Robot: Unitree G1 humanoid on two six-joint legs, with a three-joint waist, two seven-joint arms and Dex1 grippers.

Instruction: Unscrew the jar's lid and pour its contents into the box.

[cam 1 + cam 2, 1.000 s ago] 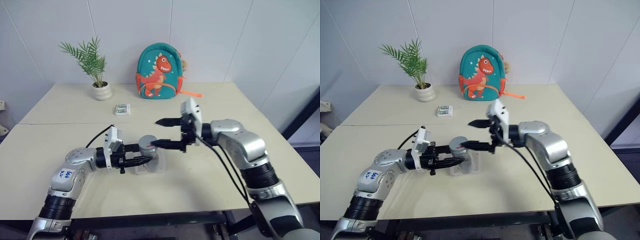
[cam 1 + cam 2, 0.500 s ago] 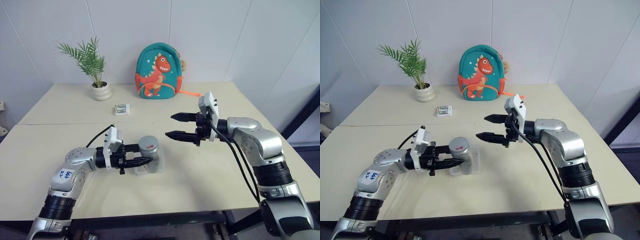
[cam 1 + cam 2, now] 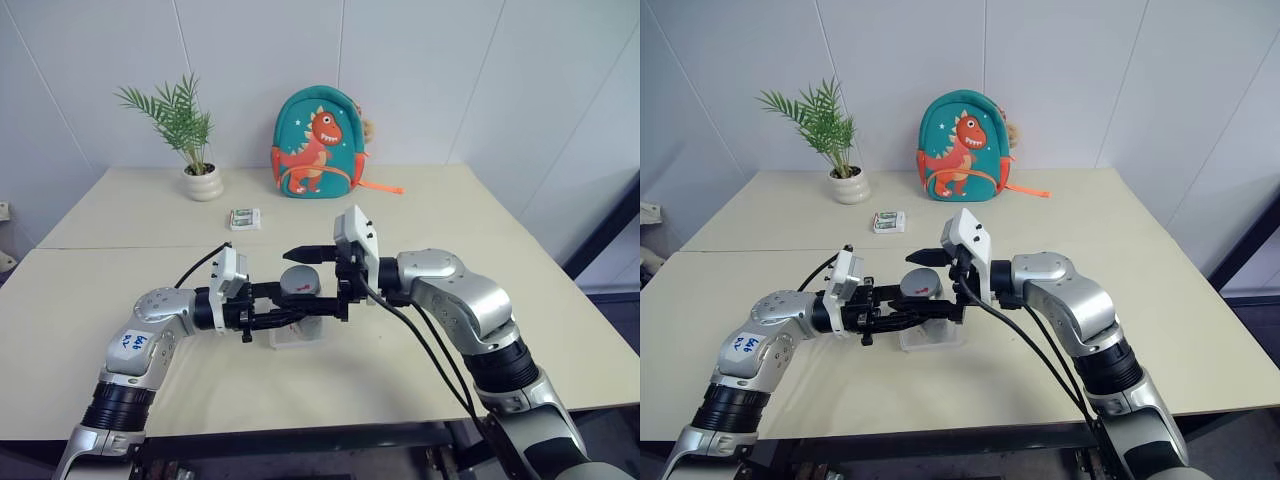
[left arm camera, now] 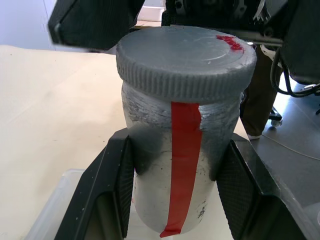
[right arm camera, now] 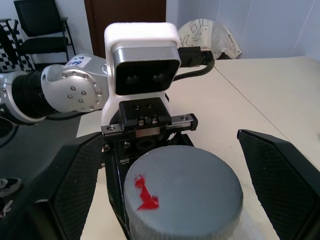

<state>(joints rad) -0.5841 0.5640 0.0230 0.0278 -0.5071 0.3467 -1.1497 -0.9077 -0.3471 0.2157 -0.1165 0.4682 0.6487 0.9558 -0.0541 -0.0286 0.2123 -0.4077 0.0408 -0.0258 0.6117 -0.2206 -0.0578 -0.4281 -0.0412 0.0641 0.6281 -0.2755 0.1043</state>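
— Grey jar (image 4: 180, 150), red strip down its side, was held off the bench (image 3: 420, 350), right above the clear box (image 3: 296, 334). Who had it?

— Left gripper (image 4: 175, 200). Its black fingers (image 4: 112, 195) were clamped tight on the jar's body, one on each side, jar upright.

— And the lid (image 5: 182, 197)?

— On the jar, screwed down, with a red mark on top. The right gripper (image 3: 318, 278) was level with it, pointing across at the left one.

— Gripping it?

— No. Its fingers (image 5: 280, 175) were spread wide, one either side of the lid, gaps showing on both sides, holding nothing.

— Anything in the box?

— Couldn't tell; the jar and arms covered most of it.

— Rest of the bench?

— Potted plant (image 3: 200, 170), dinosaur backpack (image 3: 318, 142) and a small packet (image 3: 243, 217), all well behind.
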